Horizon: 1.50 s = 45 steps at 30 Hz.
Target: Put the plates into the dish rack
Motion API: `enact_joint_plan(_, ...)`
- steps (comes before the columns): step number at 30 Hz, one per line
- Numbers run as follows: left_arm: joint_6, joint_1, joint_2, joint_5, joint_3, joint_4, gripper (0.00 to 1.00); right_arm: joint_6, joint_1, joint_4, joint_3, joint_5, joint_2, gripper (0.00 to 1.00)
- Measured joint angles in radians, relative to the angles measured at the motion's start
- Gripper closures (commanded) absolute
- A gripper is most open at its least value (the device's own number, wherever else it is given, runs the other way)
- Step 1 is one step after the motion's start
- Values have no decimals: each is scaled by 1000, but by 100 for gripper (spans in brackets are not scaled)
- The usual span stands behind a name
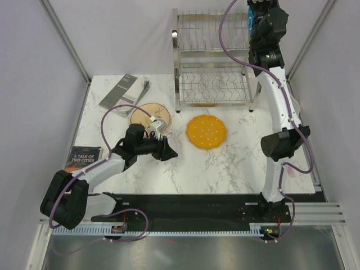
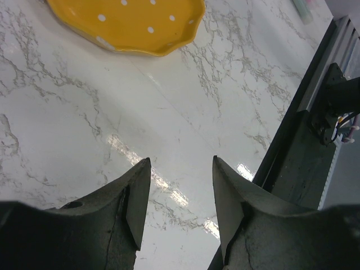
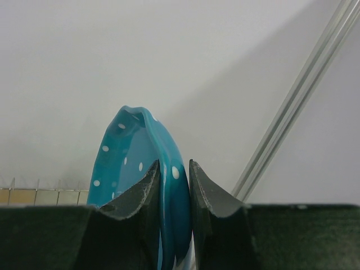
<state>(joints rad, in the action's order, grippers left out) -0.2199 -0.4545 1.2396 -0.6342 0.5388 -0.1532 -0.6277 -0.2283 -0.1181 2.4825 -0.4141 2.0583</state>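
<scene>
The teal blue plate with white dots stands on edge between my right gripper's jaws, which are shut on its rim. In the top view that gripper is held high beside the right end of the dish rack, with a sliver of the teal plate showing. The orange plate lies flat on the table in front of the rack. The tan plate lies to its left. My left gripper hovers low between them, open and holding nothing; the orange plate lies ahead of it.
A grey booklet lies at the back left and a dark book at the left edge. A black rail runs along the near edge. Slanted frame posts flank the table.
</scene>
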Motion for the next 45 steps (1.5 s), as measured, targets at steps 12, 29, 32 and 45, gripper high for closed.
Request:
enact_joint_plan(12, -1, 0, -5, 1, -10, -21, 44, -95, -12, 4, -22, 21, 0, 100)
enact_joint_plan(29, -1, 4, -5, 4, -17, -22, 44, -122, -23, 1, -47, 5, 66, 100)
enact_joint_plan(32, -1, 8, -5, 5, -17, -21, 44, -132, -23, -18, -47, 4, 89, 100)
enact_joint_plan(45, -1, 21, -5, 5, -17, -13, 44, -161, -25, -138, -12, -55, 153, 73)
